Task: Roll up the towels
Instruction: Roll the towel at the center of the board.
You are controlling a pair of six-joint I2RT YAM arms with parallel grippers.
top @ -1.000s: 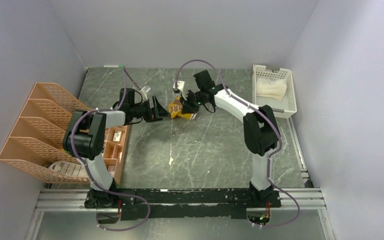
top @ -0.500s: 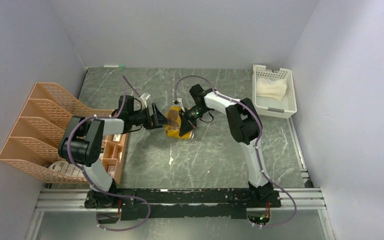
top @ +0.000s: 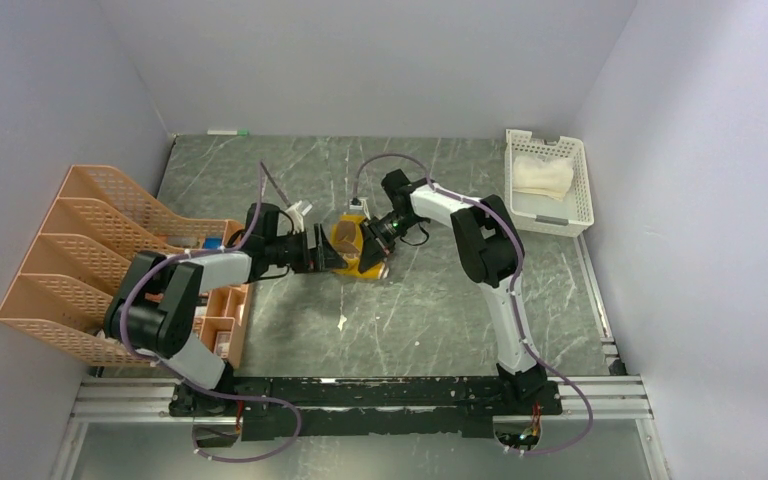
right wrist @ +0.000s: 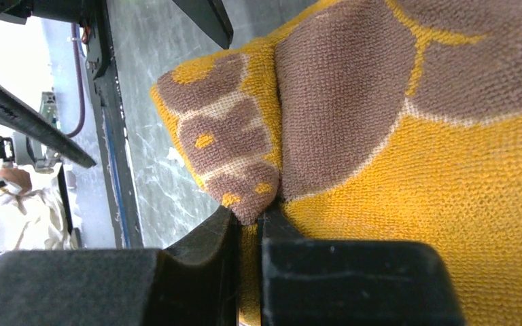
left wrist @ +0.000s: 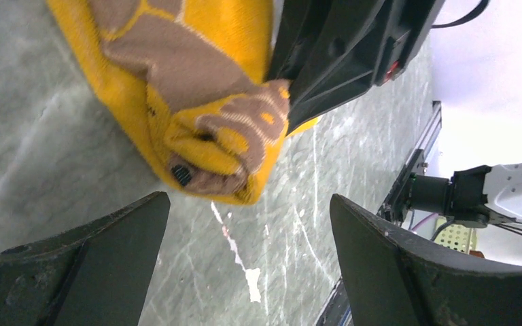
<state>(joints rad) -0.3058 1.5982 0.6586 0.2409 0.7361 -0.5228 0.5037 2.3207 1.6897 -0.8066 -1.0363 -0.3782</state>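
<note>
The left wrist view shows the left hand [left wrist: 248, 216] spread wide with nothing held between its fingers. The bunched end of the brown-and-yellow towel [left wrist: 197, 102] lies just ahead of it on the surface [left wrist: 54, 156]. In the right wrist view the right hand [right wrist: 250, 224] is seen pressed shut on a fold of that towel. In the top external view this towel is found well to the left of the white basket [top: 552, 226], and the cream towel [top: 543, 175] is seen lying inside the basket. The rolling of the patterned towel is judged to be under way, with the roll loose and uneven. For the next move, the bunched end would need to be steadied by the left hand while the pinched fold is turned over it. If the fold is let go too soon, the roll is likely to come undone.
</note>
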